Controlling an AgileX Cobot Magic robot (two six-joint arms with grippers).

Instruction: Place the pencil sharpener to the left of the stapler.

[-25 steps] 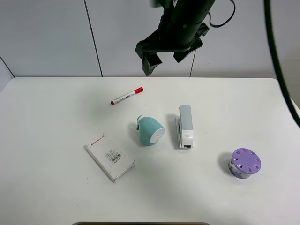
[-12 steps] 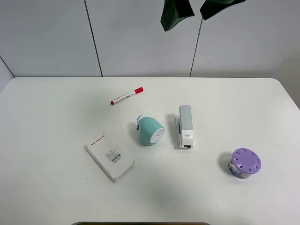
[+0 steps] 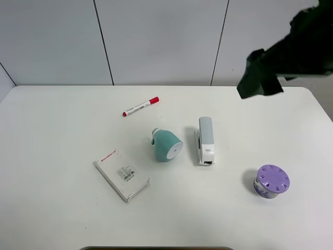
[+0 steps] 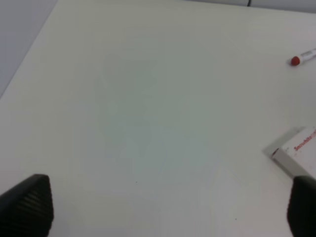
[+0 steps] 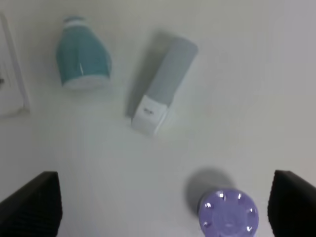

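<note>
- The pencil sharpener (image 3: 167,145) is seen lying on its side near the middle of the table (image 3: 52,130), white round face turned toward the near right, just to the left of the stapler (image 3: 205,140) and apart from it.
- In the right wrist view the pencil sharpener (image 5: 82,54) and stapler (image 5: 162,84) are shown side by side with bare tabletop between them; nothing touches either.
- The placing called for by the task is judged to be already met as things lie, so the step in hand is taken to be the clearing away of the arm.
- The right gripper (image 3: 260,78) is held high above the far right of the table, well apart from the sharpener; its 2 fingers are spread wide in the wrist view and nothing is held between them.
- The left gripper (image 4: 163,207) is shown over bare table at the left, its 2 fingers likewise wide apart and empty, with a corner of the white box (image 4: 296,155) and the red marker tip (image 4: 295,60) in sight.
- Further out, the marker (image 3: 140,107) lies to the far left, the white box (image 3: 121,175) to the near left, and the purple-lidded container (image 3: 271,181) to the near right.
- For the next move, little is judged to be needed beyond a clear retreat without any object being brushed.
</note>
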